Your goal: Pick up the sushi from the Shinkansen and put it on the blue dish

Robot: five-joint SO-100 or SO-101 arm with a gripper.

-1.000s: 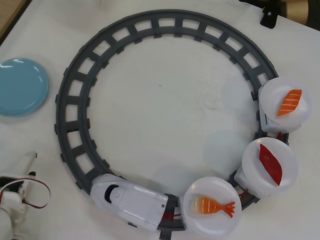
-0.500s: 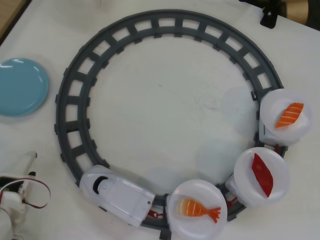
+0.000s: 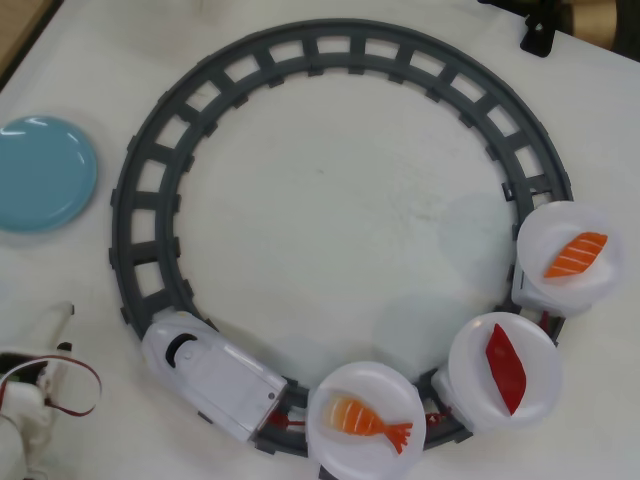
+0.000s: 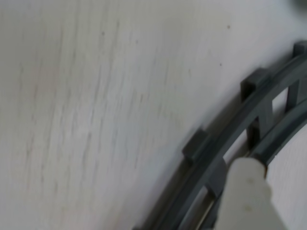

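Observation:
In the overhead view the white Shinkansen [image 3: 212, 372] stands on the lower left of a round grey track [image 3: 150, 160] and pulls three cars with white plates. The sushi [image 3: 576, 254], orange with pale stripes, lies on the last plate [image 3: 570, 290] at the right. The blue dish [image 3: 40, 172] is empty at the left edge. My gripper [image 3: 52, 335] is at the lower left corner, left of the train and apart from it. The wrist view is blurred and shows one white finger [image 4: 247, 191] over a stretch of track [image 4: 216, 143]. I cannot tell if the jaws are open.
A dark red tuna piece [image 3: 506, 367] lies on the middle plate. An orange shrimp piece [image 3: 370, 420] lies on the plate behind the train. A black clamp [image 3: 540, 35] stands at the top right. A red cable [image 3: 85, 390] loops by the arm.

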